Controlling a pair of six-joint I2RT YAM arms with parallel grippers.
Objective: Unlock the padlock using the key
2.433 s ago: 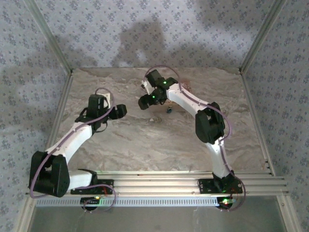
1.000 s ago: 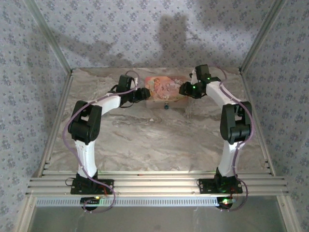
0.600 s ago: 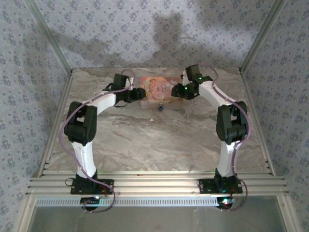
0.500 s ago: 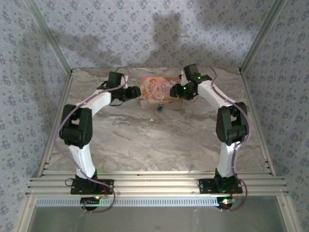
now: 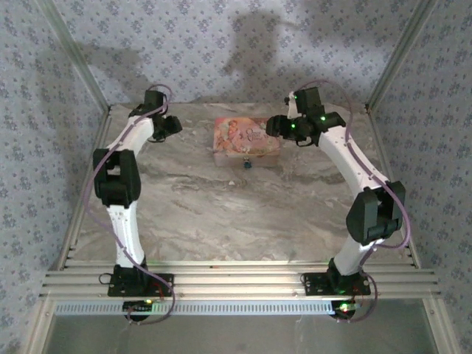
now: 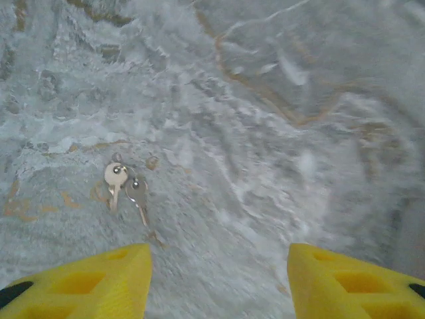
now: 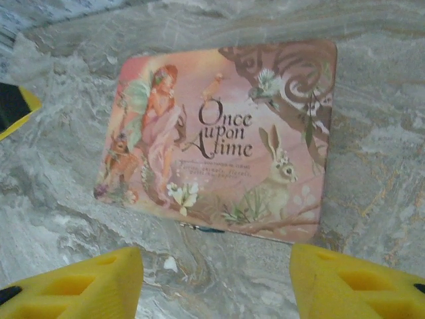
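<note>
Two small silver keys (image 6: 125, 188) on a ring lie on the marble table (image 6: 279, 133), just ahead and left of my left gripper (image 6: 219, 259). Its yellow fingers stand open with nothing between them. From above, the left gripper (image 5: 169, 125) is at the back left. The padlock (image 5: 247, 164), a tiny dark lump, hangs at the front edge of the pink picture box (image 5: 245, 138). My right gripper (image 5: 274, 127) hovers at the box's right end, open and empty (image 7: 216, 259). A thin dark sliver of the padlock (image 7: 211, 228) shows at the box's near edge.
The pink box (image 7: 219, 139) reads "Once upon a time" and lies flat near the back of the table. Papered walls and metal posts (image 5: 87, 70) close in the back and sides. A yellow and black piece (image 7: 13, 106) shows left of the box.
Both grippers have drawn away from the box. The left one swung out to the back left, over the keys. The right one pulled back to the right. The box stayed in place.
</note>
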